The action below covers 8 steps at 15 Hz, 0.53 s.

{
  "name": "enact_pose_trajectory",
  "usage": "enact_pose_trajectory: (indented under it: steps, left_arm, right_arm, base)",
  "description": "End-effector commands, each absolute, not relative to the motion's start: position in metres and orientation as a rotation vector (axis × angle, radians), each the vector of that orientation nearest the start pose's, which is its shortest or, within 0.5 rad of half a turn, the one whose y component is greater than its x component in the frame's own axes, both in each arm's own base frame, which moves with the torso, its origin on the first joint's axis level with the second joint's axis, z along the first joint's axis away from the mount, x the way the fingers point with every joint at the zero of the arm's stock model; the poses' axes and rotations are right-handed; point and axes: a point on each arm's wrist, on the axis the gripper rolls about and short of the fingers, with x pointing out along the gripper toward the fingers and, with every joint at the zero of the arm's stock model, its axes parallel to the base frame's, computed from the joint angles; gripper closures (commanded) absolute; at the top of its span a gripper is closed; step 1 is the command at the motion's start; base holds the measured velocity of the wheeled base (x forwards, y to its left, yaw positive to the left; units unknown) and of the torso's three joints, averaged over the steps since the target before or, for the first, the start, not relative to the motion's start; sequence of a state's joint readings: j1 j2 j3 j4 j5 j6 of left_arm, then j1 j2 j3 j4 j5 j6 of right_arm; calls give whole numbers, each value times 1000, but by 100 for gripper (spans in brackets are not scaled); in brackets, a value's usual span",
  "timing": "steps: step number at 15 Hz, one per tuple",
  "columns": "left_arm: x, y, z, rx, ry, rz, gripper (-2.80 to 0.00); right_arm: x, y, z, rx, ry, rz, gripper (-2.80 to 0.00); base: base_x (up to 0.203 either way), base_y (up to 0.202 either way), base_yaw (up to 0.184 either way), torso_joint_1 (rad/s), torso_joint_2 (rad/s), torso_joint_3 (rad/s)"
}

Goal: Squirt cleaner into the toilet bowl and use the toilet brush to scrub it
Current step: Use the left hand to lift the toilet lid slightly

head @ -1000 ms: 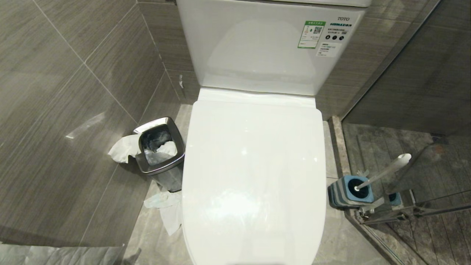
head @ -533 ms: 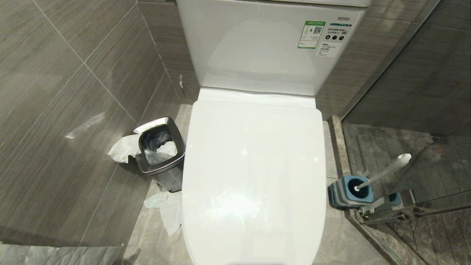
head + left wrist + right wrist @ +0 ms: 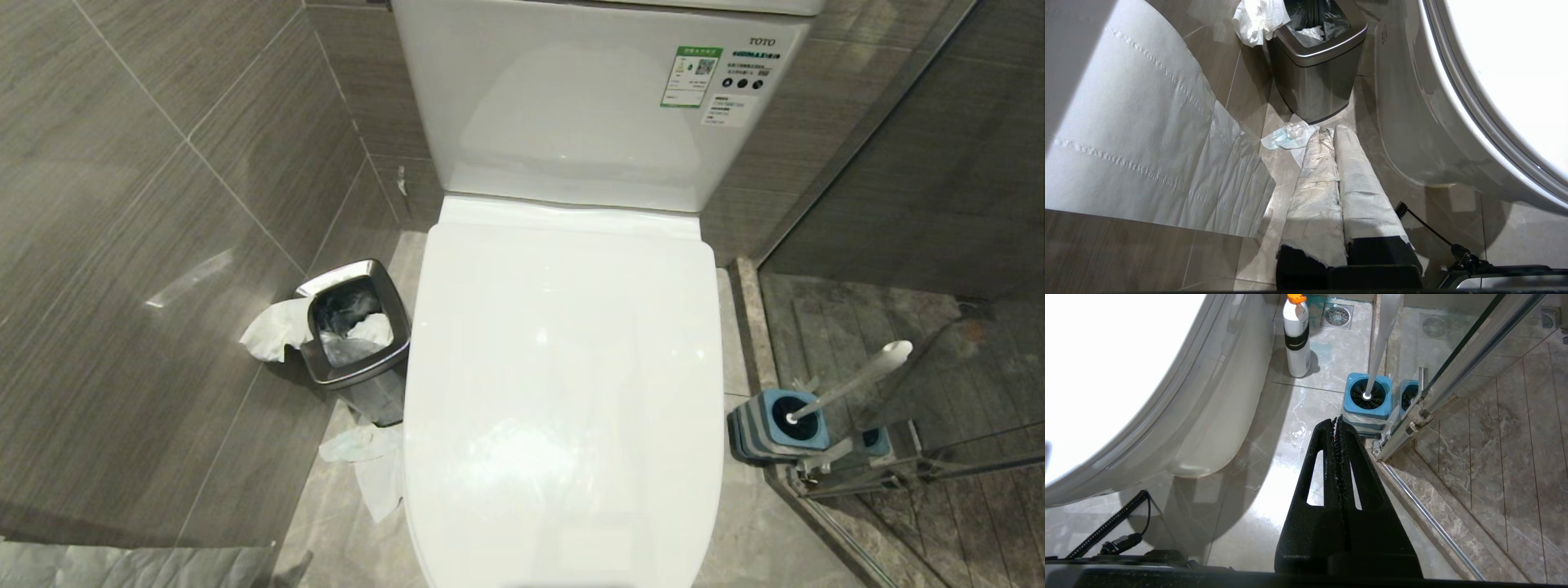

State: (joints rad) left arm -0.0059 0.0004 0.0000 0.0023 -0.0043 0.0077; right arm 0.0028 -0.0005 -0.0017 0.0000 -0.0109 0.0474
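The white toilet's lid (image 3: 563, 367) is down, so the toilet bowl's inside is hidden. To the toilet's right, the toilet brush (image 3: 857, 380) leans in its blue-topped holder (image 3: 775, 425); the same brush handle (image 3: 1380, 335) shows in the right wrist view. A white bottle (image 3: 1297, 347) with an orange cap stands on the floor by the toilet's base; no cleaner liquid shows. My right gripper (image 3: 1336, 420) is shut and empty, well above the floor and back from the holder (image 3: 1367, 396). My left gripper (image 3: 1329, 130), its fingers wrapped in white material, is shut and empty beside the toilet's left flank.
A square steel waste bin (image 3: 355, 331) stuffed with tissue stands left of the toilet, with crumpled paper (image 3: 371, 469) on the floor by it. A wide sheet of toilet paper (image 3: 1139, 139) hangs close to my left gripper. A glass shower door and its rail (image 3: 1453, 359) border the brush holder.
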Motion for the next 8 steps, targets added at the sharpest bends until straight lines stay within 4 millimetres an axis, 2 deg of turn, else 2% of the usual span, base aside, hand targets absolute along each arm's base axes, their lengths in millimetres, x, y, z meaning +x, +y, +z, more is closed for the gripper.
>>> enact_pose_trajectory:
  steps: [1,3,8]
  left_arm:
    - [-23,0,75,8,3,-9,0]
    - [-23,0,78,23,-7,-13,0]
    - [-37,-1,111,69,-69,-58,0]
  right_arm:
    - [-23,0,76,48,-2,-8,0]
    - [-23,0,76,48,-2,-8,0]
    - [-23,0,76,48,-2,-8,0]
  base:
    - [0,0,0,0,0,0]
    - [0,0,0,0,0,0]
    - [0,0,0,0,0,0]
